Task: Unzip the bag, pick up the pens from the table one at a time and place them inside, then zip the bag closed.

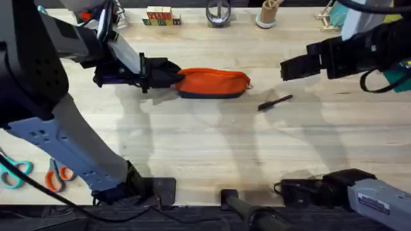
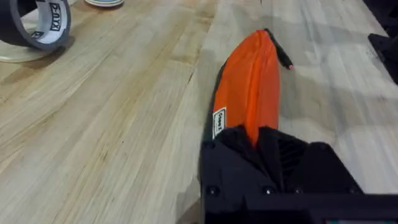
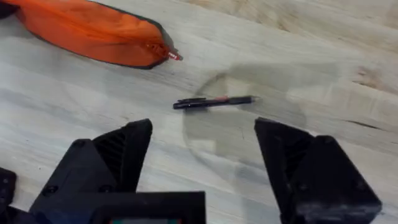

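Here the left gripper (image 1: 168,76) clamps the left end of the soft orange fabric pouch (image 1: 213,83), while the right gripper (image 3: 202,158) hovers wide open (empty) above the slim black pen (image 1: 275,102). The pen could roll from a skewed pinch. It lies left-right, slightly angled, just right of the pouch.

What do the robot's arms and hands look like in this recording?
Both arms are mostly black, with pale grey casings on the lower links near the bases; the left arm shows this clearly. A black cable loops beside the right arm. The right hand has two chunky black fingers with ribbed inner faces. The left hand is black as well, blocky, with small screws showing.
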